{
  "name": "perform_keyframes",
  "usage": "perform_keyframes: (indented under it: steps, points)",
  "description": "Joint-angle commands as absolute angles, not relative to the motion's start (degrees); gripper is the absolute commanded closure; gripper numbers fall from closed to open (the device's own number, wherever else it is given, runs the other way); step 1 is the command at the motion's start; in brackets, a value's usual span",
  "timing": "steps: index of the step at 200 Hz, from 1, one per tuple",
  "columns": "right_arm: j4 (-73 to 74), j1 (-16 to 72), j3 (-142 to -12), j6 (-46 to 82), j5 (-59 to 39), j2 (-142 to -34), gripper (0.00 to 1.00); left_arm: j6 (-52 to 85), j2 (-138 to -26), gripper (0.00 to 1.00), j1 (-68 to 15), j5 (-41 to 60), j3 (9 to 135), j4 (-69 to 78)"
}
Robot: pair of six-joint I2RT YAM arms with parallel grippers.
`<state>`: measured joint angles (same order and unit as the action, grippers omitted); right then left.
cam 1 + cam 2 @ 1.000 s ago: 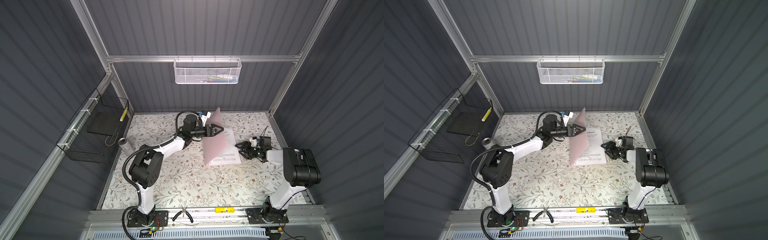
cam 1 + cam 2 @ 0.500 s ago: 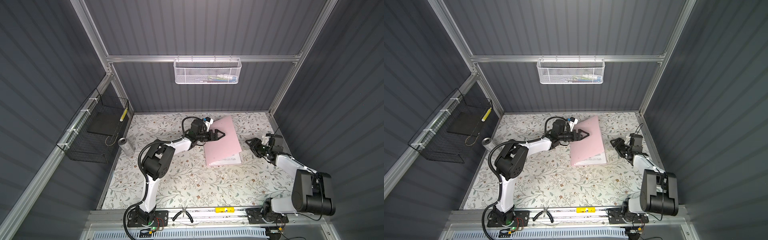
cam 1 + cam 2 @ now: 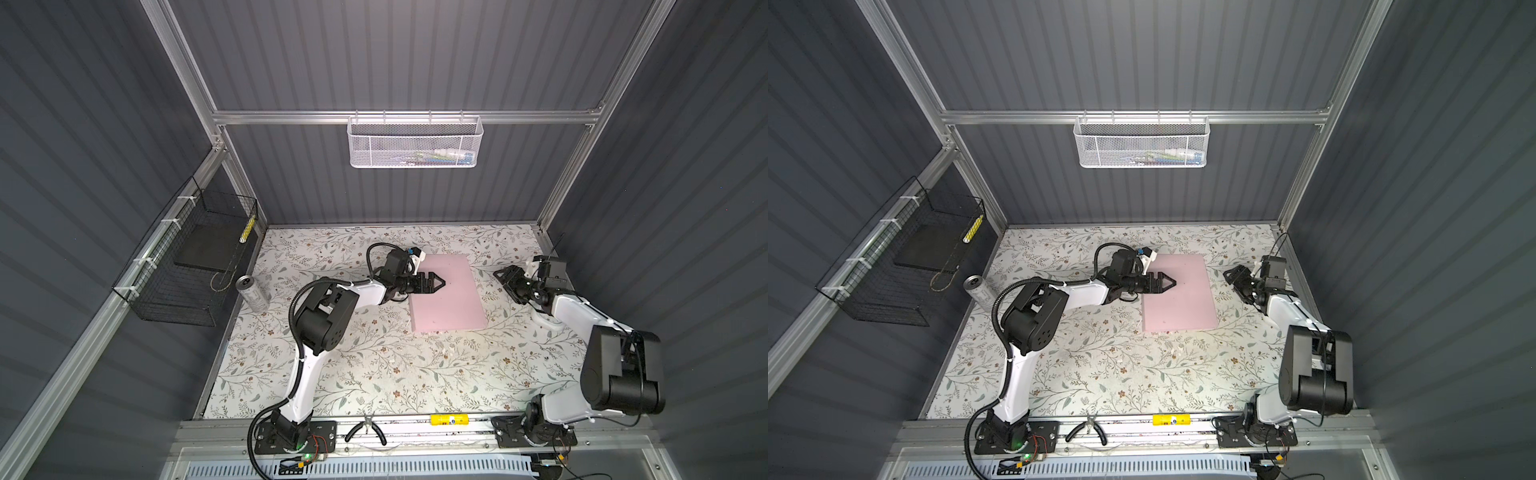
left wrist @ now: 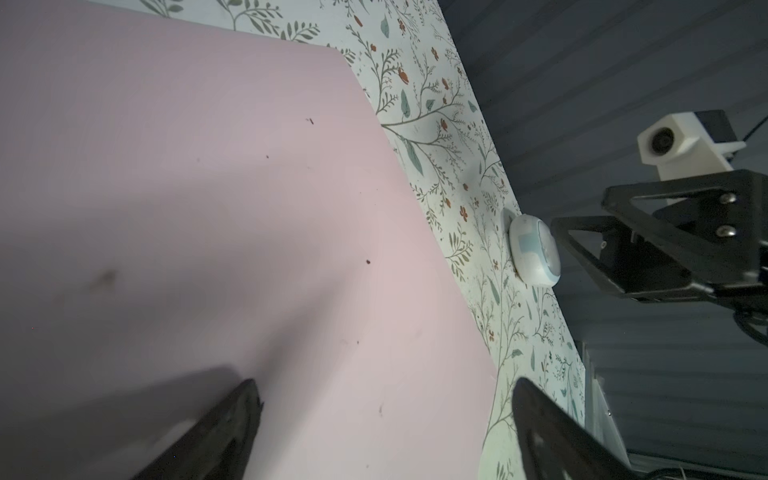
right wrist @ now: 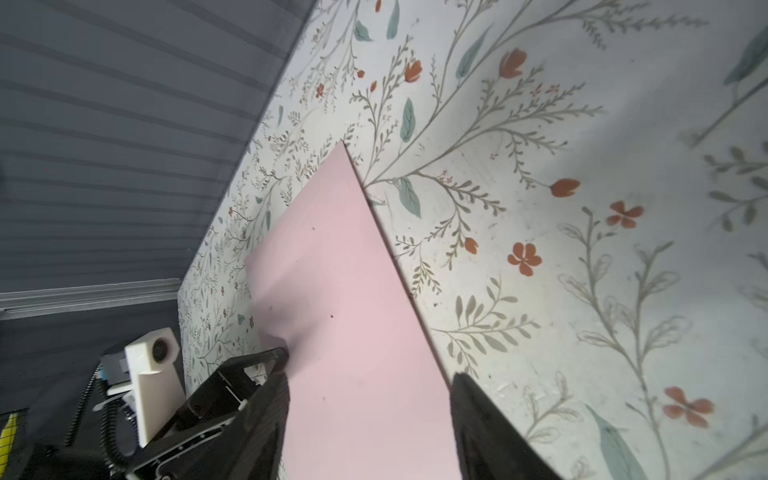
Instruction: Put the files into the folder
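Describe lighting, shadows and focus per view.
In both top views the table is evenly lit and sharp, walls dark, posts splayed by the lens. In the left wrist view the left hand is blurred at the frame edge and throws a soft shadow on the folder. In the right wrist view the right hand is dark and soft; the table shows a bright patch.

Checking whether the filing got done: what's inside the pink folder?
The folder lies closed and flat on the table. Only its pink cover shows, and no paper is visible in any view. Whatever is inside is hidden by the top leaf.
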<state>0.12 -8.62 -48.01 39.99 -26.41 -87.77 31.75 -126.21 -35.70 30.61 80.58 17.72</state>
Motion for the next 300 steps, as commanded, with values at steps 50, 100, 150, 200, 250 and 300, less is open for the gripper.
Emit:
perform_keyframes:
  steps: [50,100,150,200,250,300]
  points:
    - [-0.3,-3.95,-55.14,37.47,-29.7,-103.48,0.36,28.72,-124.42,0.04,-35.64,28.17,75.57,13.73]
    - [-2.16,-1.7,-59.7,36.72,-29.54,-107.91,0.37,27.08,-115.48,0.03,-33.49,29.28,73.95,9.43]
    - [-8.25,2.43,-66.17,34.76,-28.8,-111.1,0.38,29.0,-105.03,0.04,-25.51,31.14,68.03,9.89]
    - [-9.49,8.47,-69.74,36.65,-28.15,-113.35,0.39,22.25,-95.78,0.03,-23.89,23.95,63.51,2.46]
    - [-12.47,13.46,-76.46,36.21,-27.33,-117.63,0.4,22.06,-90.92,0.03,-23.38,21.46,57.64,3.42]
    - [-14.77,15.63,-80.21,35.42,-27.44,-119.25,0.4,21.63,-88.7,0.03,-23.05,19.27,55.31,2.91]
